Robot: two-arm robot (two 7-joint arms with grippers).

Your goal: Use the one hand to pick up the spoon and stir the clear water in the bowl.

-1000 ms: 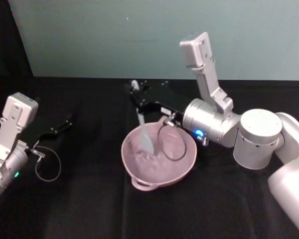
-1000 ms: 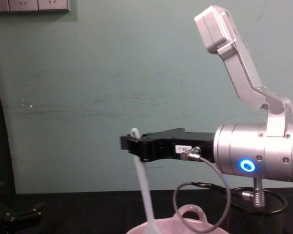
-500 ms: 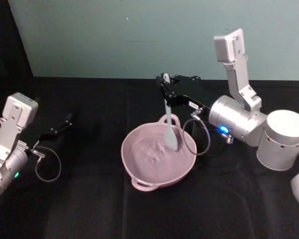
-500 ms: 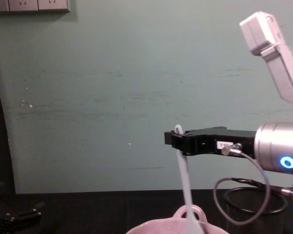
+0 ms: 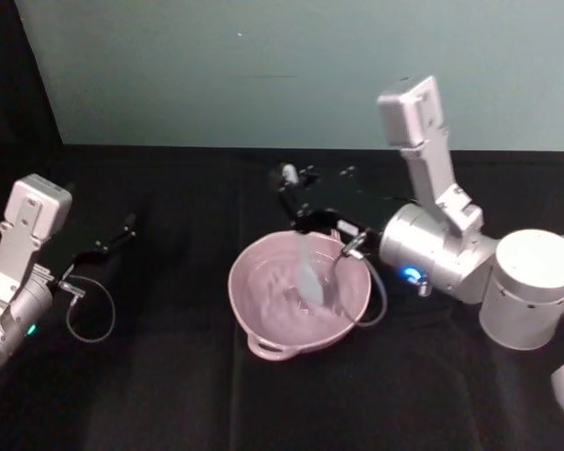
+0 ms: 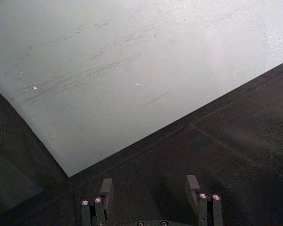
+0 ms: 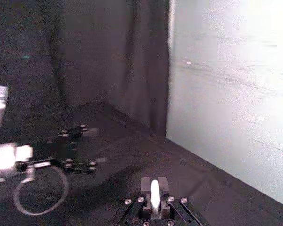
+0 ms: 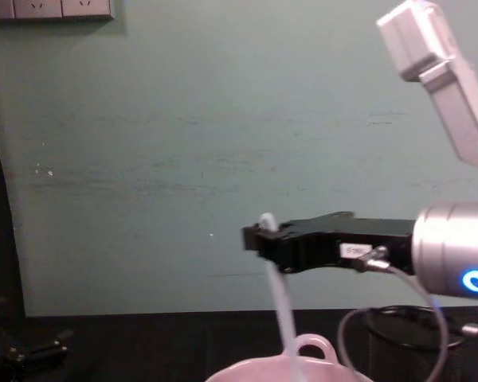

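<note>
The pale pink bowl (image 5: 263,319) stands mid-table with rippled clear water inside; its loop handle (image 8: 312,347) shows in the chest view. My right gripper (image 5: 292,191) hovers above the bowl's far rim, shut on the top of the white spoon (image 5: 305,258). The spoon hangs down nearly upright, its blade in the water right of the bowl's centre. From the chest, the right gripper (image 8: 263,236) holds the spoon (image 8: 280,302) over the bowl (image 8: 247,372). The spoon's handle end (image 7: 154,193) sits pinched between the fingers. My left gripper (image 5: 122,233) is parked open at the far left.
A black wire-mesh cup (image 8: 402,330) stands behind and right of the bowl, under my right wrist. A looping grey cable (image 5: 371,301) hangs from that wrist beside the bowl's right rim. Black cloth covers the table, with a green wall behind.
My right gripper swung the spoon from the bowl's left side to its right, then back toward the middle. The blade swept through the water. The left arm stayed still.
</note>
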